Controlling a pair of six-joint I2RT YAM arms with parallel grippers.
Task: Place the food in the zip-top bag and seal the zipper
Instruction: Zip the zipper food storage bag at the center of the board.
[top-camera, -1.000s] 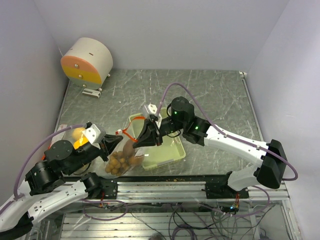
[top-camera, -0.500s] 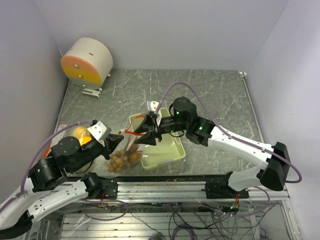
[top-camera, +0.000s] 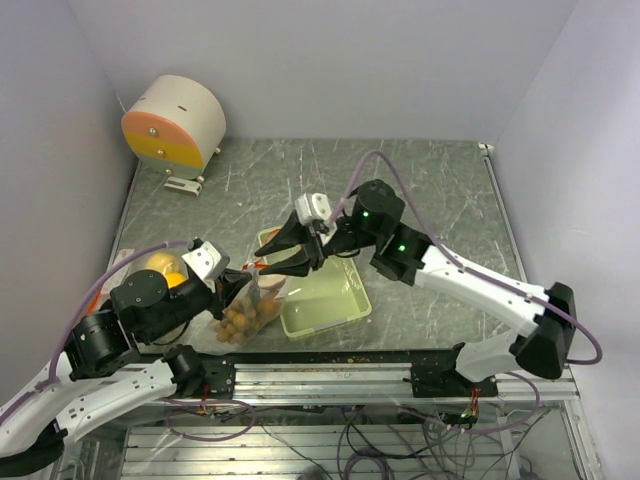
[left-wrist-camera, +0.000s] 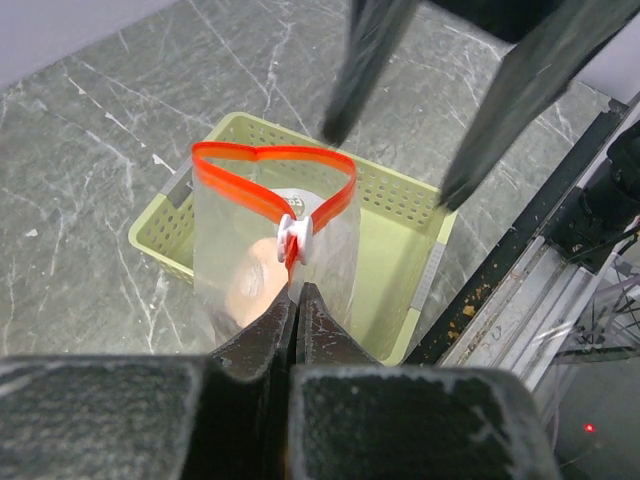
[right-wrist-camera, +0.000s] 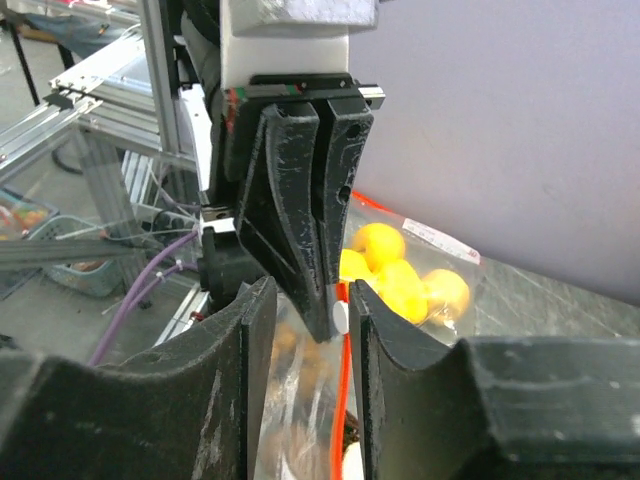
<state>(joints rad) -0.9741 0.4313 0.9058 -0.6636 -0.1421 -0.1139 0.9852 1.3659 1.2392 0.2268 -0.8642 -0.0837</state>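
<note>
Beside the green tray (left-wrist-camera: 400, 260), the zip-top bag (left-wrist-camera: 270, 250) stands with its red zipper (left-wrist-camera: 240, 185) gaping, so sealing remains; brown berries (top-camera: 240, 320) and a pinkish fruit (left-wrist-camera: 250, 285) are inside (yellow fruits (right-wrist-camera: 400, 275) seem to lie outside it). The left end effector (left-wrist-camera: 297, 300) is pressed together on the bag's rim just under the slider (left-wrist-camera: 296, 232); the right end effector (left-wrist-camera: 395, 165) hovers spread, empty, above the mouth.

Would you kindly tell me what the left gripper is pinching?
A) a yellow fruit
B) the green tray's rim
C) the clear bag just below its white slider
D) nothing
C: in the left wrist view the left gripper is shut on the zip-top bag at its red zipper strip, right below the white slider.
</note>
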